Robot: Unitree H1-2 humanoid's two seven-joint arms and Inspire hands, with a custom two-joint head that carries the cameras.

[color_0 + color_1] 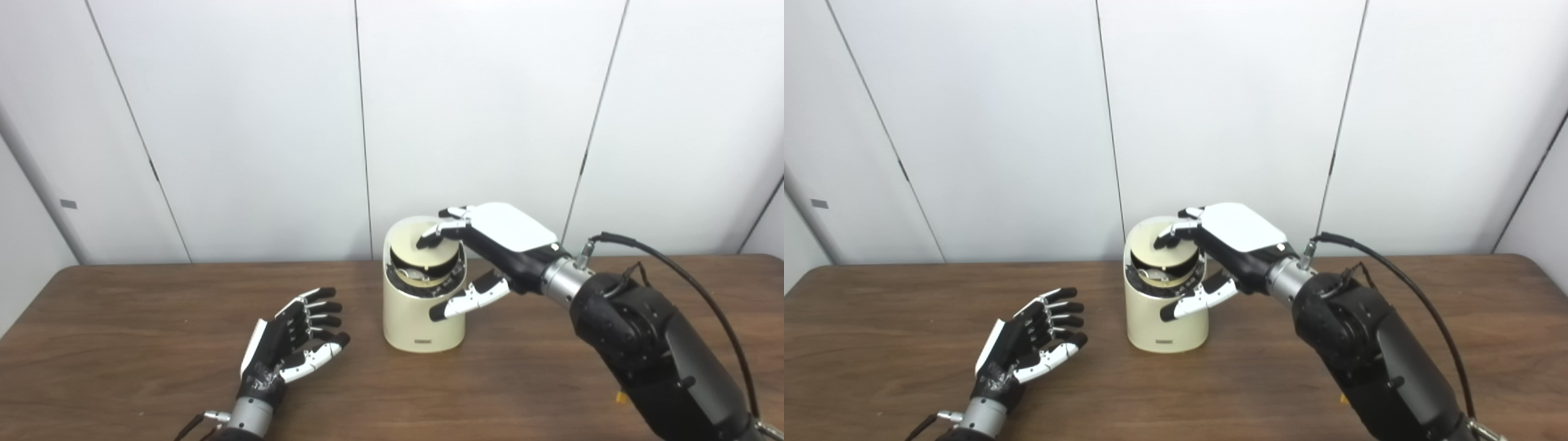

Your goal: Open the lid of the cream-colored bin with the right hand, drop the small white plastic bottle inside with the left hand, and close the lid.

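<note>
Both of my hands were over the brown wooden desk (122, 318). My right hand (484, 245) pressed fingertips on the tilted round lid (429, 251) of the cream-colored plastic bin (422, 318). My left hand (294, 343) hung in the air palm-sideways, fingers loosely curled, empty; I couldn't see the small white bottle.

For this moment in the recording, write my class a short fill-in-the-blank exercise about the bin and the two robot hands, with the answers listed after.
1. The right robot hand has its fingers on the bin's ____.
2. The left robot hand hangs open in the air and holds ____.
3. The cream-colored bin stands upright on a ____ table.
4. The lid is tilted, so the bin is partly ____.

Missing words: lid; nothing; wooden; open
</note>
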